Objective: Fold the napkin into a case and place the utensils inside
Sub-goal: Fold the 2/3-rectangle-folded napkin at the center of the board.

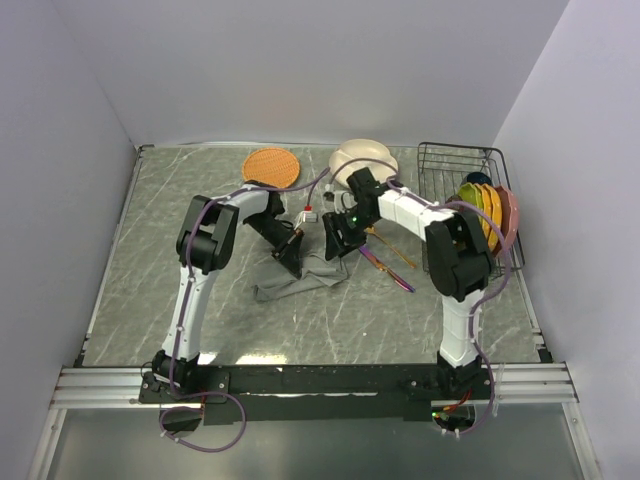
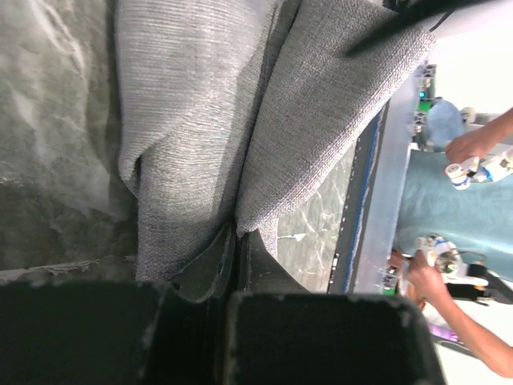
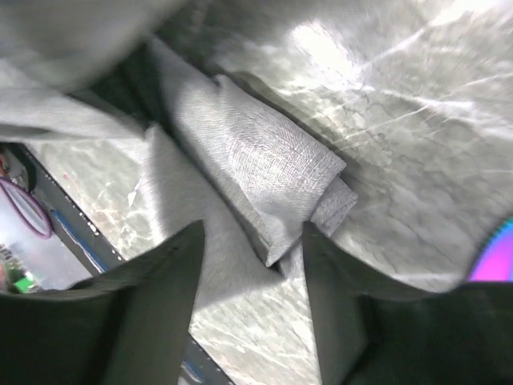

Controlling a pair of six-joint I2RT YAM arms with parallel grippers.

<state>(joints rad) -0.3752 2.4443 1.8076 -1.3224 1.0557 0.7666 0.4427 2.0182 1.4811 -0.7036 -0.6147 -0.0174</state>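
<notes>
Grey cloth lay bunched near the middle of the marbled table (image 1: 150, 260). This was the napkin (image 1: 300, 282), only partly folded, with loose creases instead of a neat pouch. The left gripper (image 2: 239, 241) was clamped tight on it. Its dark fingers (image 2: 204, 269) were pressed together, with a pleat of the weave pinched between them where two sagging layers met. The right gripper (image 3: 252, 233) stood just beside it, over the napkin's right part. Its jaws were spread and gripped nothing. A thick rolled fold of the napkin lay on the table below the gap, and whether the tips touched it could not be told. The utensils lay outside the cloth, on bare table just right of the napkin and under the right arm. The gold spoon (image 1: 392, 250) and the purple knife (image 1: 388, 268) lay side by side at a slant, close together. At the far side of the table sat a round orange woven mat (image 1: 271, 166) with a cream bowl (image 1: 360, 158) to its right. A black wire rack (image 1: 455, 165) at the right edge held coloured plates (image 1: 490, 210) standing on edge.
</notes>
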